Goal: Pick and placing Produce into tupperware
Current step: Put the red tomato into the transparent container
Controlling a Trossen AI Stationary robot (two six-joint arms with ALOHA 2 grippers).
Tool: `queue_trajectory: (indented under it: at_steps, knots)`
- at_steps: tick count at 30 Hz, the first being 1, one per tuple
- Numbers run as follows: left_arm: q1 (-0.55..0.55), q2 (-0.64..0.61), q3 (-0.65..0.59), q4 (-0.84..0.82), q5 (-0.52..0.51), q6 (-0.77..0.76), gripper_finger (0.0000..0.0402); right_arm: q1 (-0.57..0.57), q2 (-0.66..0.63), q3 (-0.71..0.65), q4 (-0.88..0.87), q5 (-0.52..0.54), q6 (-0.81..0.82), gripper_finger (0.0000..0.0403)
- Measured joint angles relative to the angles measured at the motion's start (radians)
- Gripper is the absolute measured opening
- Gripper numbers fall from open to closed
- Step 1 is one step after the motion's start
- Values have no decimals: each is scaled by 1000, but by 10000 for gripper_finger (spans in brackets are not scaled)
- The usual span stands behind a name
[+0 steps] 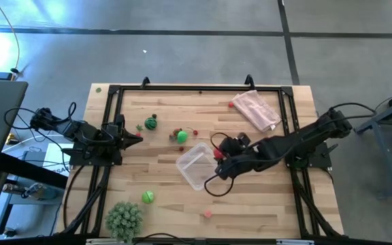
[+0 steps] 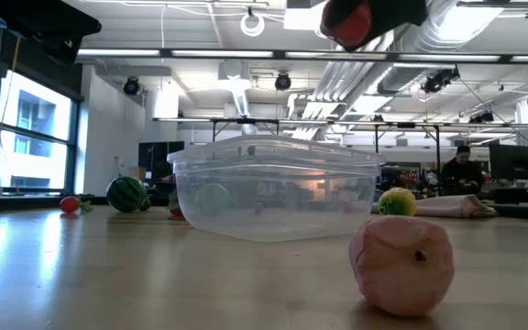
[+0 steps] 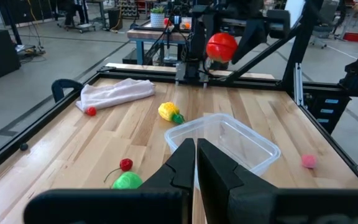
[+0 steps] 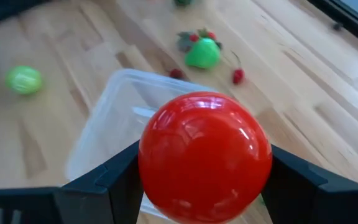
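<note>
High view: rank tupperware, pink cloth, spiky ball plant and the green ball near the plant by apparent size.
1. Pink cloth and tupperware: look alike, too close to rank.
2. Spiky ball plant, somewhat smaller.
3. Green ball, clearly the smallest.

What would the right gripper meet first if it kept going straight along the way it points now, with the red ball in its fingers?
Most likely the tupperware. The right gripper, shut on the red ball, points down at the clear container's open top, which sits directly beyond the ball. Depth is unclear, so it might catch the near rim rather than the inside.
</note>
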Motion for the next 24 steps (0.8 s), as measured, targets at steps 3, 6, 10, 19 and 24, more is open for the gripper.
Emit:
queue_trajectory:
  at_steps: [3,6,10,19,24]
  knots:
    - [0,0,0,0,0,0,8,-15,2,0,22,-15,-33,247]
    - [0,0,0,0,0,0,8,-31,22,0,25,-28,-44,247]
    - [0,0,0,0,0,0,8,-61,82,0,69,-104,-95,247]
    - [0,0,0,0,0,0,8,-129,239,0,203,-299,-214,247]
    - [0,0,0,0,0,0,8,-166,292,0,237,-341,-253,247]
